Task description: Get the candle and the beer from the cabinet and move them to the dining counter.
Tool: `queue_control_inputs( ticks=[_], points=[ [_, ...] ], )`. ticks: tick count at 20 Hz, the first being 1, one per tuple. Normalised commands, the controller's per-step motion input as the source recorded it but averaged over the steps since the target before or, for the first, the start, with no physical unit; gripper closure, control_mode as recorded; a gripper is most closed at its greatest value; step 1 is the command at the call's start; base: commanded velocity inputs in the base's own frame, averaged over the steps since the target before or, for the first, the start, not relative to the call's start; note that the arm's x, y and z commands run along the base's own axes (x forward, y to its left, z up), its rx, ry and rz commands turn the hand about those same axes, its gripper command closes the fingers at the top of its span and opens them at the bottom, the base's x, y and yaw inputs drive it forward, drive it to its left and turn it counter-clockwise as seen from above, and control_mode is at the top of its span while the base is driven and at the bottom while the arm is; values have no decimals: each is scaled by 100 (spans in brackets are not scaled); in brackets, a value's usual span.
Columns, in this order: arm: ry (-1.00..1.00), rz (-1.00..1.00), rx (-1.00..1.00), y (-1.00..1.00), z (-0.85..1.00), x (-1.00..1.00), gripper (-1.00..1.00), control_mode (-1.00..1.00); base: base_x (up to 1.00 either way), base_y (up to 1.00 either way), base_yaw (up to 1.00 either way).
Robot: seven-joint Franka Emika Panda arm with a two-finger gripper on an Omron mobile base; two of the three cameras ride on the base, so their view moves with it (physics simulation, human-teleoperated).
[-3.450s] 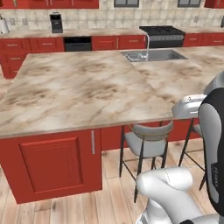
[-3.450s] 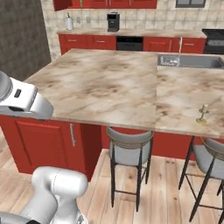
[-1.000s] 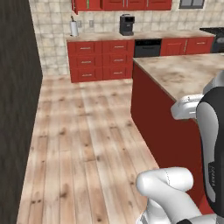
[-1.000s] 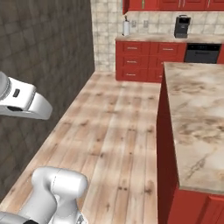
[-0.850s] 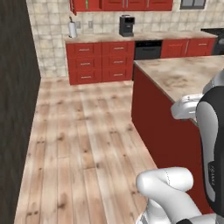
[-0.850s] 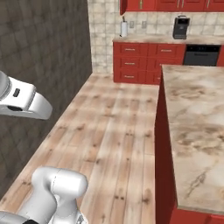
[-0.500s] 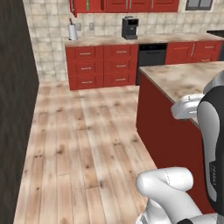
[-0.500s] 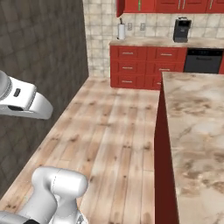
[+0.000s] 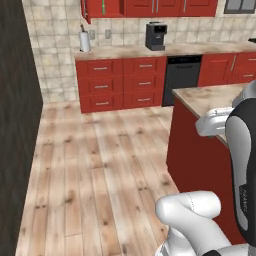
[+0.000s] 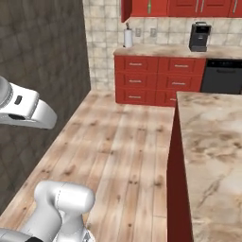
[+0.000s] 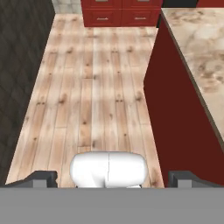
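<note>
The fingers (image 11: 43, 178) stand wide apart with nothing between them, over wooden floor (image 11: 87, 87). The cabinet (image 9: 105, 7) hangs at 12 o'clock, far from them; a green upright streak inside may be the beer (image 9: 103, 7). The table (image 10: 212, 142) runs lengthwise at 3 o'clock.

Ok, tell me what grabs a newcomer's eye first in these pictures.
The red drawers along the tiled back wall stand out most, with a black coffee machine and a paper towel roll on the counter above them. Nearer, on the right, the marbled dining counter runs beside a broad wooden floor.
</note>
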Motion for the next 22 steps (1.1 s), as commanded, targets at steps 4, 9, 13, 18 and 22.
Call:
queue_control_inputs(
  ticks=[4, 9, 13, 18, 22],
  points=[
    [0, 0, 0, 0, 0, 0, -100, 100, 100, 0, 0],
    [0, 0, 0, 0, 0, 0, -100, 100, 100, -1, 0],
    [0, 0, 0, 0, 0, 0, -100, 100, 100, -6, 0],
    [0, 0, 0, 0, 0, 0, -100, 100, 100, 0, 0],
    [0, 0, 0, 0, 0, 0, -100, 100, 100, -2, 0]
  ],
)
